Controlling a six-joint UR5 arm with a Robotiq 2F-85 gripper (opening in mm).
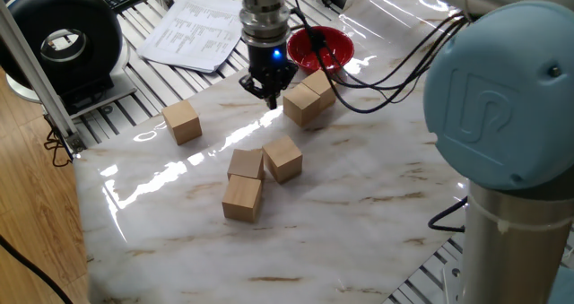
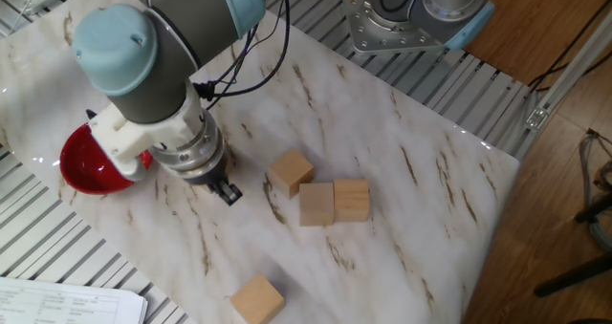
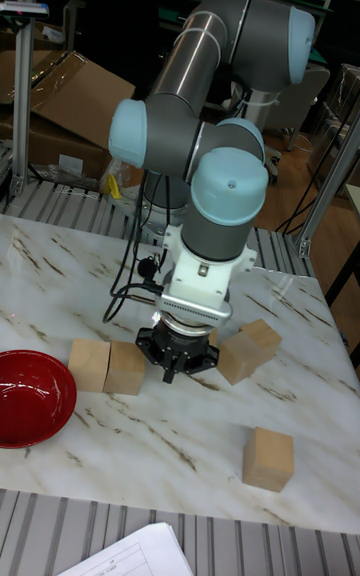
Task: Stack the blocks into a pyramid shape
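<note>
No pyramid yet, all the blocks sit flat on the marble tabletop (image 1: 359, 205): three bunched mid-table (image 1: 260, 174), a loner (image 1: 182, 121) off to the side, and a touching pair (image 1: 308, 99) beside the red bowl (image 1: 321, 48). The pincer (image 1: 273, 94) hangs just beside that pair, holding nothing, tips looking close together, so I'd say it's lining up a first pick. Next move probably means spreading the tips and dropping over one block. Only readable marking is the embossed UR logo (image 1: 480, 116) on the arm's joint cap; the papers (image 1: 193, 30) are too small to read.
</note>
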